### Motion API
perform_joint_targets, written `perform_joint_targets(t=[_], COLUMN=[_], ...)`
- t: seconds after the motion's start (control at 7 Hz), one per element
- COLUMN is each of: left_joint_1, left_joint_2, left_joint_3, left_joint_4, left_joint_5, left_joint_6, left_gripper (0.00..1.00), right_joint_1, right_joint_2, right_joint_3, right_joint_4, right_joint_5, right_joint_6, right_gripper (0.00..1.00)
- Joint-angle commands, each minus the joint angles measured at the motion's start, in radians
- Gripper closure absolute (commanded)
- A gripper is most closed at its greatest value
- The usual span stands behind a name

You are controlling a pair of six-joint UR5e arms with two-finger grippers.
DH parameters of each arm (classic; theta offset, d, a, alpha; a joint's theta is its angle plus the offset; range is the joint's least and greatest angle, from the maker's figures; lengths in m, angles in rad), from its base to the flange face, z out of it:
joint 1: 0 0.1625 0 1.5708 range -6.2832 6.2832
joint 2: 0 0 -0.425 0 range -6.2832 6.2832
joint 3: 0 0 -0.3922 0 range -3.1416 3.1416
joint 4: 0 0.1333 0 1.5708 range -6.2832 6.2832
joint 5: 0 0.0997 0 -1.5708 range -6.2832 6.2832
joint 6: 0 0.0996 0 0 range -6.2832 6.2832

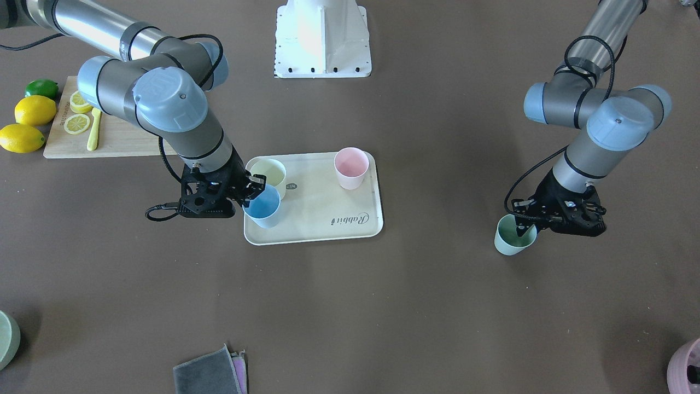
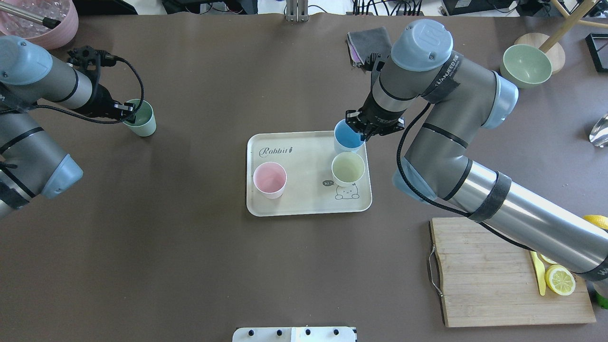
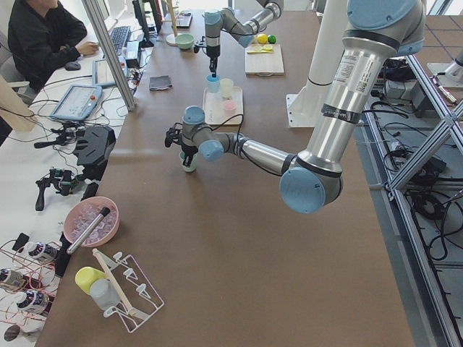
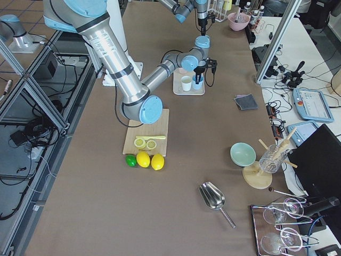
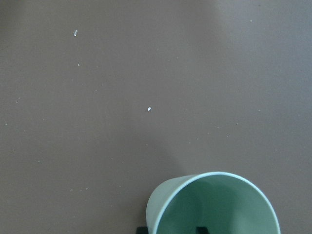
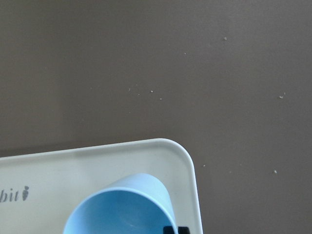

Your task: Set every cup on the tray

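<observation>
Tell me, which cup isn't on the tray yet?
The mint green cup. It is out on the bare brown table, far from the tray, while the pink cup, yellow cup and blue cup are all on it.

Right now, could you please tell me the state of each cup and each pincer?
yellow cup, upright on the tray.
pink cup, upright on tray.
blue cup, at tray corner, rim pinched.
mint cup, upright, off tray.
right pincer, shut on blue cup.
left pincer, open, straddling mint cup's rim.
</observation>
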Motion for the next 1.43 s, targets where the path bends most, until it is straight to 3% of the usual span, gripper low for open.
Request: perform_joint_targets(t=[0.0,0.29,0.43,0.57,0.71,1.0,1.29], left_joint_1=[-0.010,-0.046,-0.044,-0.031,0.030,0.126,0.214], left_joint_2=[-0.055,-0.107,-0.151,-0.193,-0.228,-0.265,-0.299], left_joint_3=[-0.009,-0.084,-0.129,-0.143,-0.143,-0.144,-0.143], left_joint_4=[0.022,0.181,0.274,0.291,0.291,0.291,0.291], left_joint_5=[-0.011,-0.068,-0.068,-0.067,-0.056,0.022,0.083], left_joint_6=[-0.014,-0.017,-0.048,-0.163,-0.243,-0.342,-0.426], left_gripper=[1.00,1.00,1.00,1.00,1.00,1.00,1.00], right_joint_1=[-0.003,-0.003,-0.003,-0.003,-0.003,0.034,0.106], right_joint_2=[0.008,0.023,0.023,0.043,0.061,0.068,0.060], right_joint_3=[-0.018,-0.046,-0.047,-0.059,-0.073,-0.058,-0.052], right_joint_4=[0.001,0.015,0.028,0.029,0.032,0.024,0.022], right_joint_5=[-0.007,-0.007,-0.007,-0.009,-0.006,0.023,0.118], right_joint_6=[0.001,0.001,0.003,0.036,0.099,0.099,0.084], right_gripper=[1.00,1.00,0.84,0.64,0.01,0.00,0.00])
